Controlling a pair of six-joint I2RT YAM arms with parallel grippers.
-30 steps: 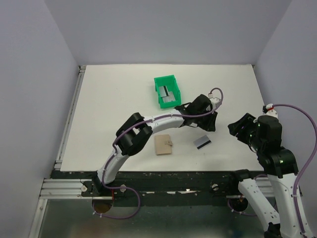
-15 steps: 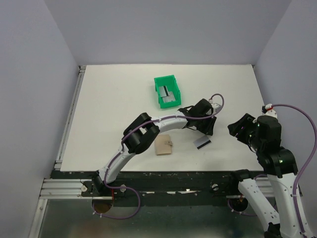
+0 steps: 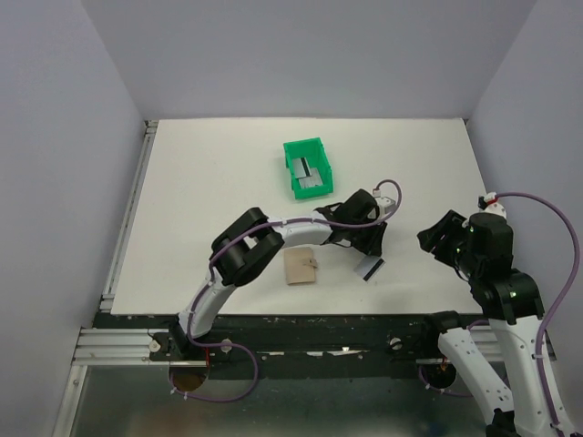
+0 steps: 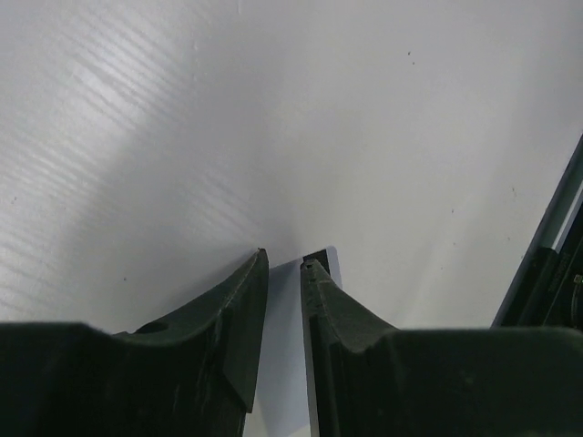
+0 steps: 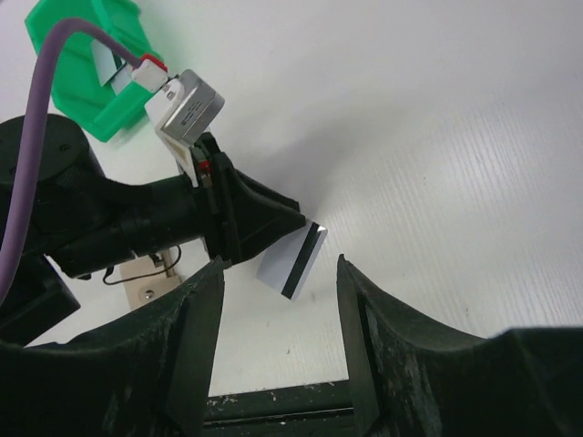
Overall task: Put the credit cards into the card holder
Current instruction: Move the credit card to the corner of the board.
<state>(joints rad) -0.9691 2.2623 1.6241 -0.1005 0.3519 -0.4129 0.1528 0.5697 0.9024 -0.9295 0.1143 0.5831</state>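
Just right of the card holder [image 3: 301, 267], we've got the left gripper [image 3: 366, 248] part open over a striped credit card [image 3: 370, 268] on the table, while the right gripper [image 3: 437, 238] gapes idle. Once it closes, a thin pinch could let it twist or slip free.

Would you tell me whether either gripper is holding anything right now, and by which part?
The left gripper holds nothing yet; a credit card lies on the table at its fingertips. The right gripper is open and holds nothing.
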